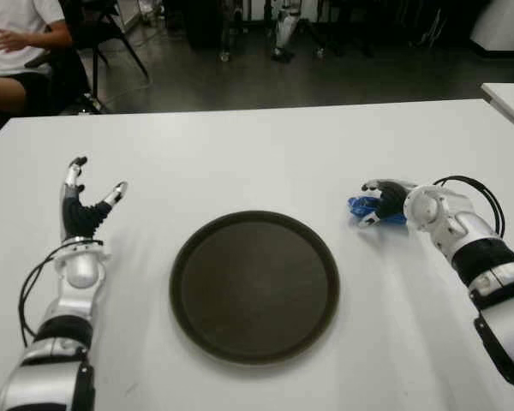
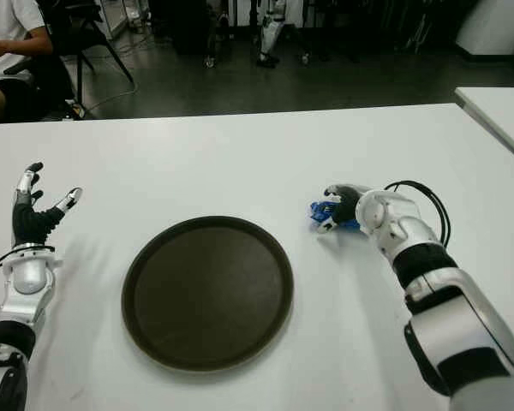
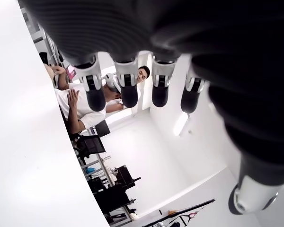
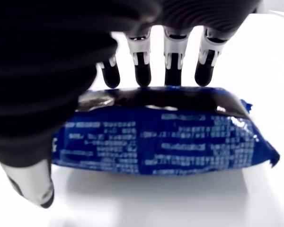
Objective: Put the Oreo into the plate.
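Note:
The Oreo [image 4: 161,137] is a blue foil pack lying flat on the white table [image 1: 265,154], right of the plate. My right hand [image 1: 373,203] hovers over it: the four fingers [image 4: 173,71] reach past its far edge, and the thumb [image 4: 33,187] stands a little off its near side. The hand is open around the pack, which stays on the table. The round dark plate [image 1: 254,287] sits in the middle with nothing on it. My left hand [image 1: 90,193] shows left of the plate, fingers [image 3: 128,90] spread and holding nothing.
A person [image 1: 17,43] sits beyond the table's far left corner. A second white table [image 1: 510,98] begins at the right. Chairs and a robot's legs [image 1: 284,30] stand on the dark floor behind.

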